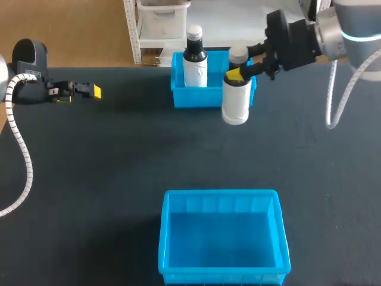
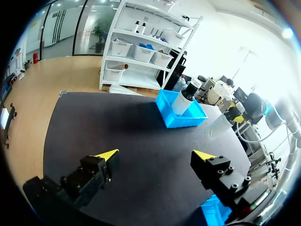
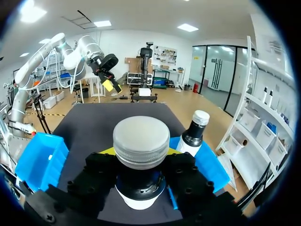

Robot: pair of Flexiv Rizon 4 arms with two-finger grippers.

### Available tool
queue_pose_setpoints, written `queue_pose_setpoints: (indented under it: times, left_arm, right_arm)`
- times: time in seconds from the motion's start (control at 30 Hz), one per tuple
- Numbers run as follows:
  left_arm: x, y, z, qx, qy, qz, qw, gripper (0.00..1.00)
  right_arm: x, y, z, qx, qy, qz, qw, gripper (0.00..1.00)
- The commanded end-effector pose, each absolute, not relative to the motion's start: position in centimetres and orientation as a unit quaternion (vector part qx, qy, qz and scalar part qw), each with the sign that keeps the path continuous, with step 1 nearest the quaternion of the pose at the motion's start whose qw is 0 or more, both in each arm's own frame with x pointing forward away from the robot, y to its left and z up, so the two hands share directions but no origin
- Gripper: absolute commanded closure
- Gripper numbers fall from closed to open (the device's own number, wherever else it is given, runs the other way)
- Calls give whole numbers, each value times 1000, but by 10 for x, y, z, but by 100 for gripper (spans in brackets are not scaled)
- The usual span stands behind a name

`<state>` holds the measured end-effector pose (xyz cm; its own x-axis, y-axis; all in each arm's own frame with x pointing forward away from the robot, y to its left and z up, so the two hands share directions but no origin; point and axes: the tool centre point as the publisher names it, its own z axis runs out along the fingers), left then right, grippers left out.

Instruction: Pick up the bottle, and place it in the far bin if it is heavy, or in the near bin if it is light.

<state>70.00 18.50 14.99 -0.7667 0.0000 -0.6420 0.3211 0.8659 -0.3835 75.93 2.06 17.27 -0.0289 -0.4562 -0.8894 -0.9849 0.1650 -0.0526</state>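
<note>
Between my right fingers sits the neck of the white bottle. The yellow tips are clamped on it from both sides, just under its pale grey screw cap. My right gripper holds it upright with the body hanging below the tips, clear of the dark table mat.

From the head view the bottle hangs at the right front corner of the far bin, overlapping its edge. From the left wrist view it appears just beside that bin rather than inside it, so I cannot tell whether any part is over the rim.

Inside the far bin stands a second bottle, upright, with a black neck, white cap and white label. It is just ahead of my held bottle and to one side in the right wrist view.

Well apart, on the near side of the table, lies the near bin, blue, with only its bare floor showing.

Over at the far left edge of the mat, my left gripper hovers above the table. Its fingers are spread wide with nothing between them, and they point across towards the far bin.
</note>
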Motion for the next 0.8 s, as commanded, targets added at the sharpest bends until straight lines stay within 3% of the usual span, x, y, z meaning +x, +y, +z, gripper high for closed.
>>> queue_pose_setpoints:
  times: [0.03, 0.8]
  left_arm:
    - [700, 185, 150, 88, 908, -243, 330, 0]
    - [700, 185, 150, 88, 908, -243, 330, 0]
  right_arm:
    - [752, 4, 187, -556, 647, 313, 416, 100]
    - [774, -58, 216, -526, 681, 265, 436, 100]
